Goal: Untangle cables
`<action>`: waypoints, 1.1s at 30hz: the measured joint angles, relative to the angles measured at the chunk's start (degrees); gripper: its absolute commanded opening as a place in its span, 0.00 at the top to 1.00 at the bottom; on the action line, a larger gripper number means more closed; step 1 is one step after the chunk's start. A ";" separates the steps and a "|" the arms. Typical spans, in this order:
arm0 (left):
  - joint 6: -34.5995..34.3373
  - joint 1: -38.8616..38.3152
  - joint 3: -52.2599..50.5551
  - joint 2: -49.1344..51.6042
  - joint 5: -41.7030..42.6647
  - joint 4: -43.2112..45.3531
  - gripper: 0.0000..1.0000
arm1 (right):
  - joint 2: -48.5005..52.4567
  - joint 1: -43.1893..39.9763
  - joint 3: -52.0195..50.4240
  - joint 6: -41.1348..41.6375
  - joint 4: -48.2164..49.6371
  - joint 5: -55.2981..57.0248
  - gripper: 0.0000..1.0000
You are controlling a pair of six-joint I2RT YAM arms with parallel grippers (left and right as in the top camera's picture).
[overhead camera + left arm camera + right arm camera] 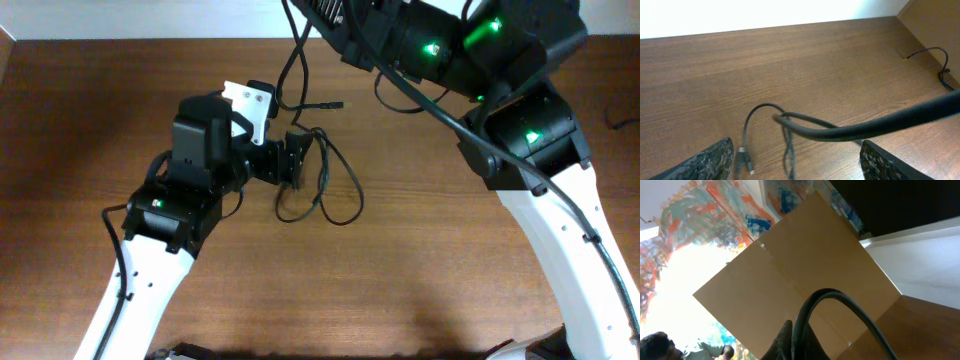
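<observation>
– Black loops at the middle of the overhead view: which item is this?
– The cables (840, 133), a loose tangle of thin cords hanging above the brown wooden desk (450, 280), just in front of the left arm. One small plug end (336, 104) is just beyond the loops, on the far side.
– And the state of the left gripper (795, 150)?
– Spread wide. Its two fingers stand well apart, one on each side of the tangle, and the cords pass through the gap. No finger is seen pressing on them, so nothing is held.
– What is the thick dark strand crossing the left wrist view?
– One of the cables, off the desk and close to the lens, running up and to the right.
– The right gripper (792, 342)?
– Closed. Its arm reaches in from the lower right of the overhead view, and its camera faces a sheet of cardboard (805, 270). A black cord arches up from between the closed fingers, so it appears to have hold of one strand of the cables.
</observation>
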 measured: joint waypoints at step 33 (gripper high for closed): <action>-12.98 -0.07 -0.20 -7.65 -10.64 15.19 0.60 | 12.63 -18.45 0.33 -96.96 -72.74 -21.46 0.04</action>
